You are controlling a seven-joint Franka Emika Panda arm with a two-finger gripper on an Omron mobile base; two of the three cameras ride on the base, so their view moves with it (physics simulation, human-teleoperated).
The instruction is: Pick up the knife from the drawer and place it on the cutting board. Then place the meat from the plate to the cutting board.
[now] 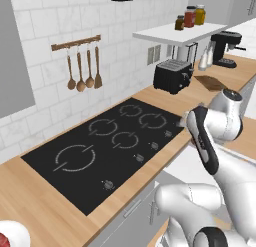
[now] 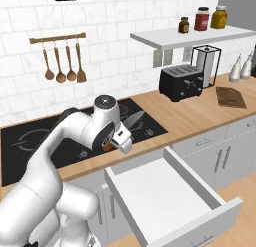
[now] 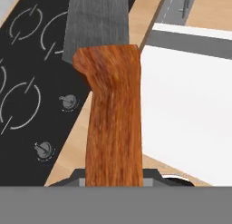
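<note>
Gripper is clamped tight on the knife, orange-brown handle between the jaws, grey blade pointing away over the black cooktop. The knife is lifted clear of the open white drawer, which sits just below and in front of the hand. Step in hand, as judged: carrying the knife to the cutting board; the meat step is not yet begun.

The next move probably calls for a long swing right along the wooden counter, past the black toaster, then a low, flat set-down on the board.

The plate with the meat sits at the counter's far left end, well apart from the board.

Farther back: white tile wall, wooden utensils on a rail, a shelf with jars, coffee machine.
</note>
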